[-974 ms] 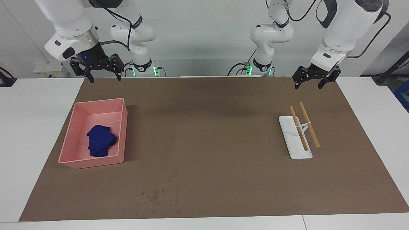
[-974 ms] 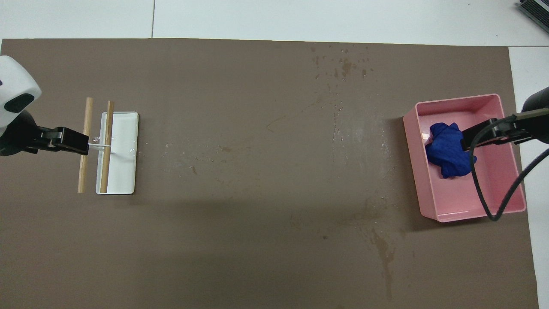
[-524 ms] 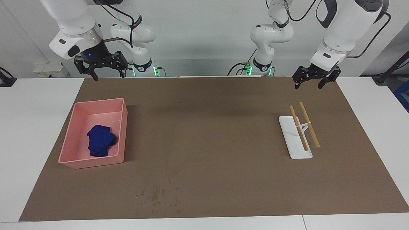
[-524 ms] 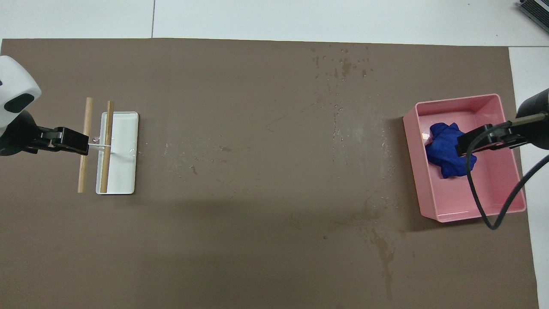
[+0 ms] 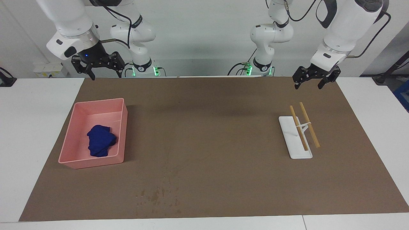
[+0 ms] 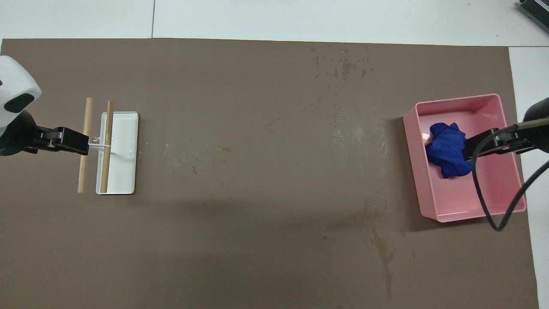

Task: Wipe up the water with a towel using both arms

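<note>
Towel (image 5: 101, 141): crumpled blue, inside the pink bin (image 5: 119, 134), well below the raised right gripper (image 5: 98, 68), untouched.
Right gripper: jaws spread wide, empty.
Left gripper (image 5: 312, 81): wide open, empty, above the mat's edge.
Water (image 5: 157, 196): blotches at the mat's edge farthest from the robots.

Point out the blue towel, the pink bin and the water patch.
blue towel (image 5: 101, 145), facing view, middle of the crumpled cloth.
pink bin (image 5: 99, 103), facing view, rim nearest the robots.
water patch (image 5: 155, 195), facing view, largest dark blotch.
</note>
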Robot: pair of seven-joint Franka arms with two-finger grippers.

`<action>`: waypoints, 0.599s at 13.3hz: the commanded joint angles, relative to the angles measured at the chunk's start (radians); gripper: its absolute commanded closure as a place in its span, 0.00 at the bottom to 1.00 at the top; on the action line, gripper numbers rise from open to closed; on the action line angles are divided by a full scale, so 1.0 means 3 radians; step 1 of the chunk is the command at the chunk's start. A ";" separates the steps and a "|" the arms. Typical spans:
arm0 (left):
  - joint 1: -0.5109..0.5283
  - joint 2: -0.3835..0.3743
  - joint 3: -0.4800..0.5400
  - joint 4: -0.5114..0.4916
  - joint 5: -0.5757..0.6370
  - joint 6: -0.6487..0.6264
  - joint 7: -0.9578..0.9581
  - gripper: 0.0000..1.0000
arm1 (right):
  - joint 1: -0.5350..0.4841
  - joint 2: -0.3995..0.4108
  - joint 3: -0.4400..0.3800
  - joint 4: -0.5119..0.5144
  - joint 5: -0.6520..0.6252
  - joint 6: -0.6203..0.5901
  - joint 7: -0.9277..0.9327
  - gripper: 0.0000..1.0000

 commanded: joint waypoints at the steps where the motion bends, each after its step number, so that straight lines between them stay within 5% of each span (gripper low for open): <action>1: 0.0014 -0.0072 0.0004 -0.0070 -0.0015 -0.0021 0.0022 0.00 | -0.0014 -0.0096 -0.0024 -0.0153 0.0062 0.0030 0.0005 0.00; 8: 0.0014 -0.0072 0.0004 -0.0070 -0.0015 -0.0016 0.0017 0.00 | 0.0026 -0.0146 -0.0024 -0.0209 0.0062 0.0005 0.0051 0.00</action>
